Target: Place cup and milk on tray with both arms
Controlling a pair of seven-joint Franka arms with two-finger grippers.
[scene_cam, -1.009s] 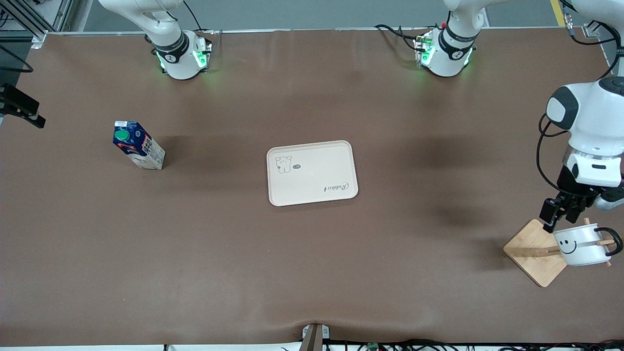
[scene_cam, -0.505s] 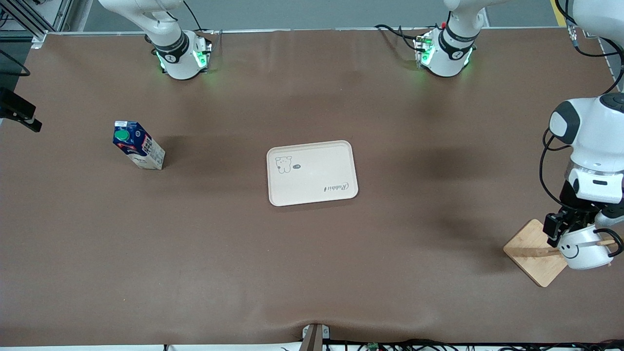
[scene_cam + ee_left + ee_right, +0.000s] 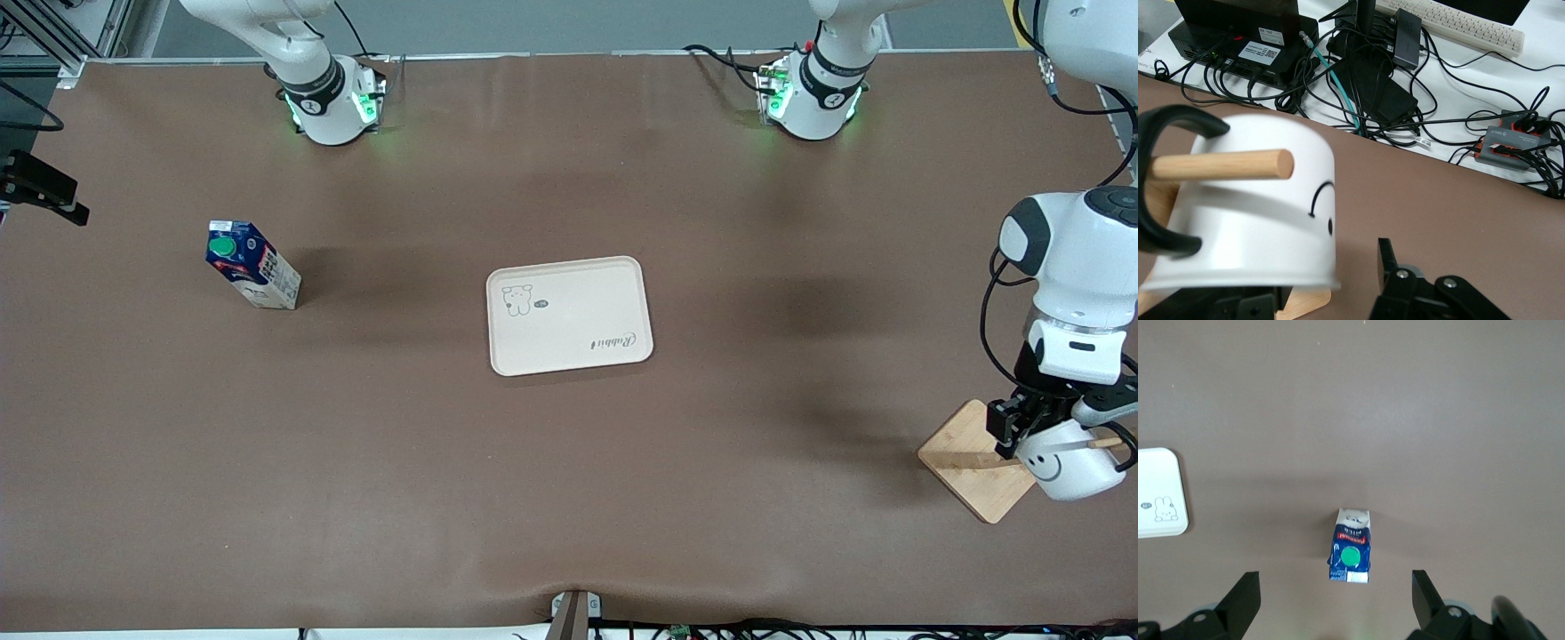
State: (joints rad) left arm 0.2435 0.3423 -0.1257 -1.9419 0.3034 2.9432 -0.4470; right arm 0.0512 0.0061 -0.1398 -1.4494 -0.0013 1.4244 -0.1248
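Both arms are glossy white with black joint bands; the left arm (image 3: 1080, 267) has black cables looping off its wrist, and the bases (image 3: 333, 107) glow green. Grippers are black, screws showing.

tray (image 3: 569, 316) mid-surface (image 3: 569, 498) | milk (image 3: 252, 265) toward right arm's end | cup (image 3: 1063, 460) on peg of stand (image 3: 978, 473), left arm's end

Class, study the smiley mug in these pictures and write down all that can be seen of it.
The cup is a small white mug with a black smiley face and a black loop handle. It hangs tilted on the wooden peg of a stand with a square wooden base, at the left arm's end of the table; the peg passes through its handle. The left gripper, open, is right beside its wall. Nothing shows inside it.
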